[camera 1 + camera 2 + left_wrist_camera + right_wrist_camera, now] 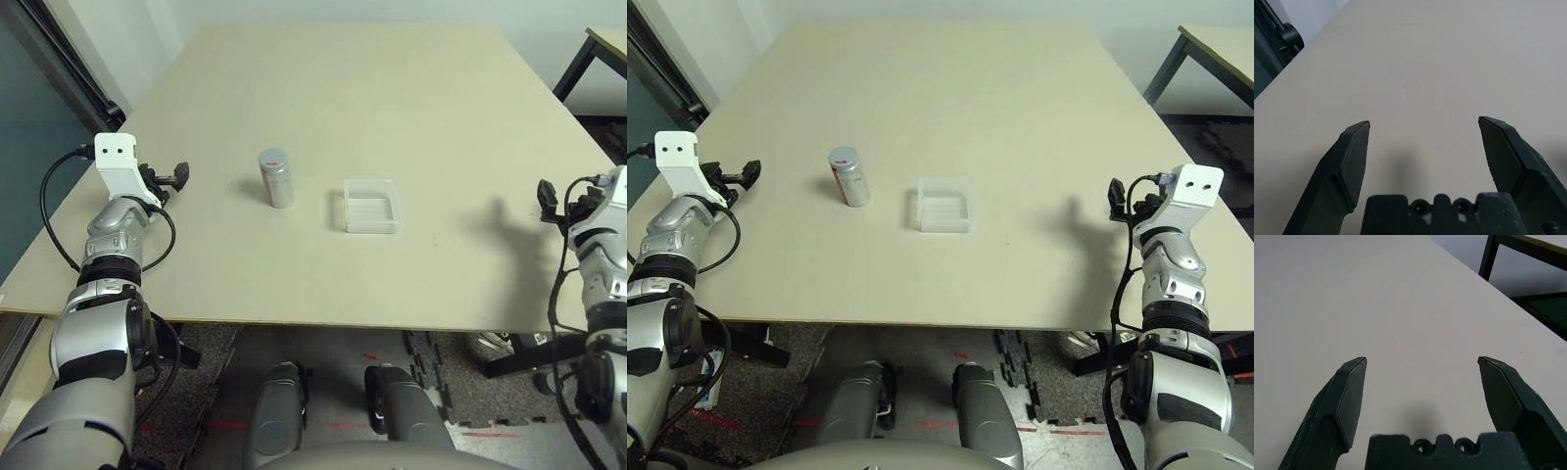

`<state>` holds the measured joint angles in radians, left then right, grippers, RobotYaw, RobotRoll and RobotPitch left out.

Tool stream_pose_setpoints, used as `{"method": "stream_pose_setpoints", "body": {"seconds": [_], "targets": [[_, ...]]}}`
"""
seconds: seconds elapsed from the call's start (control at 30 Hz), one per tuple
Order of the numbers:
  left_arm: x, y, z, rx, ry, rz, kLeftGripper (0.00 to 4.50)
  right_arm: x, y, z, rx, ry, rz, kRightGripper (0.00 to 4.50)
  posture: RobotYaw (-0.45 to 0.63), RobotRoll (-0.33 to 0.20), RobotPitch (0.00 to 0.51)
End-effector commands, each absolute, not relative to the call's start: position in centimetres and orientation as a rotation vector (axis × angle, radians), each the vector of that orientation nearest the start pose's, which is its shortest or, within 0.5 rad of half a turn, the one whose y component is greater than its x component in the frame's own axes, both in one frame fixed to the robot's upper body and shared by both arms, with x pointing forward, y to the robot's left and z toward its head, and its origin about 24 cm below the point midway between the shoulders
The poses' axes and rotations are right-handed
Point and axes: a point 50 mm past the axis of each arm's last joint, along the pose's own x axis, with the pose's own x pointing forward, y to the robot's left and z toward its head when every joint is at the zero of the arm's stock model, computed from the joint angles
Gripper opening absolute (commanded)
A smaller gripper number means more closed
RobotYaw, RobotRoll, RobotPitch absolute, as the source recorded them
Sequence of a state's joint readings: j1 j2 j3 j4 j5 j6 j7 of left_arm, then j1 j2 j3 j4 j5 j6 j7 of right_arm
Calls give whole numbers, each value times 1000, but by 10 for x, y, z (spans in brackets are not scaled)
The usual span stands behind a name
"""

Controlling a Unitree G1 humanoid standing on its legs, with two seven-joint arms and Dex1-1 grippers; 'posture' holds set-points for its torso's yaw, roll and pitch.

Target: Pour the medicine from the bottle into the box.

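Pale beige tabletop [294, 284] carries a clear plastic rectangular box [372, 217], the landmark here. Just left of it stands the silver-grey cylindrical bottle with a red mark and round grey cap [277, 180], upright, not touching it; nothing stands between them. Beyond the box, far to its right, is another pale table with dark legs [609, 41], partly cut off. The black-fingered left gripper [1423, 120], left of box and bottle, and the black-fingered right gripper [1422, 358], right of the box, are wide open and empty. Medicine inside the bottle cannot be made out.
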<state>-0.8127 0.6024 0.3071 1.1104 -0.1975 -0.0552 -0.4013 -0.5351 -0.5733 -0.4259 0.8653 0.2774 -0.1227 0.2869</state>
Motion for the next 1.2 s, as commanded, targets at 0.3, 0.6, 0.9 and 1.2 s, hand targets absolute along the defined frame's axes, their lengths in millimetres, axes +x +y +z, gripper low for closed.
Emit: {"method": "stream_pose_setpoints", "body": {"seconds": [0.3,0.6,0.9,1.2], "targets": [[365,317,147,-13,-15,-39,4452,317,-364,127,-33,-37,-186,4500,43,0,102],[335,310,176,112,-40,-360,4452,321,-331,162,-223,46,256,4500,84,0,104],[305,264,171,150,70,-667,4452,303,-255,166,-192,208,711,4500,86,0,116],[317,243,146,179,123,-715,4452,290,-221,164,-192,293,851,4500,47,0,112]]}}
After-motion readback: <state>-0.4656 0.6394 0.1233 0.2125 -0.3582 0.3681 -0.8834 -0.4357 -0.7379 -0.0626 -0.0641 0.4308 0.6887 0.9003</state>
